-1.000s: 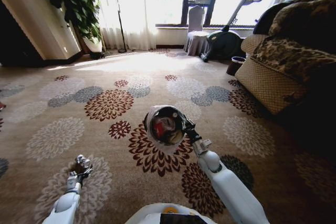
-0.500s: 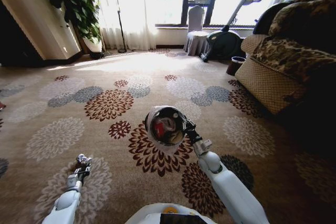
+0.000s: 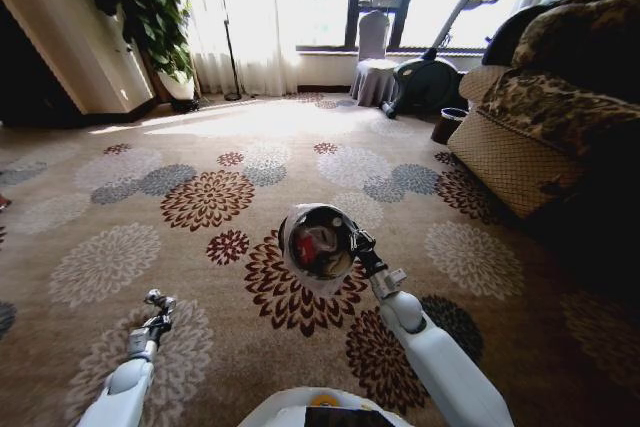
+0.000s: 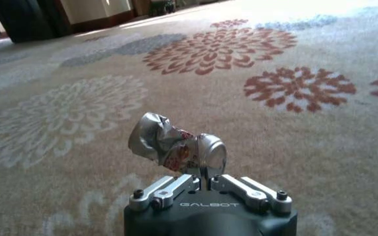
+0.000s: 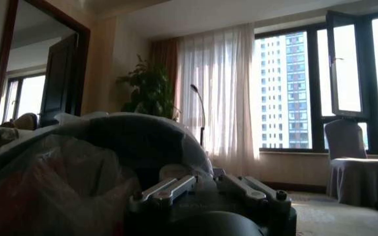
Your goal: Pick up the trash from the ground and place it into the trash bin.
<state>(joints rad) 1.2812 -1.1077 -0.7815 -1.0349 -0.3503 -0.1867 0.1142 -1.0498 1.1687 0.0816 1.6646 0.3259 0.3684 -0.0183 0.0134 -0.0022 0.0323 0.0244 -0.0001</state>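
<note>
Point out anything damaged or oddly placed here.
The silvery foil ball is really a crushed can, pinched in the left gripper above the carpet. The trash bin is off the floor, held tilted by the right gripper, with red litter inside.

The trash bin (image 3: 316,243) is a small round black bin with a pale grey see-through bag liner folded over its rim. It is held up off the floor at the tip of the right claw (image 3: 356,243), tipped so its open mouth faces back toward the robot. Something red lies inside it. In the right wrist view its dark wall and crinkled liner (image 5: 77,162) sit right against the claw.

The foil ball (image 4: 159,141) is a crumpled silvery lump with reddish print. It is pinched at its edge in the left claw (image 4: 208,178) and stands up above the claw, clear of the floor.
</note>
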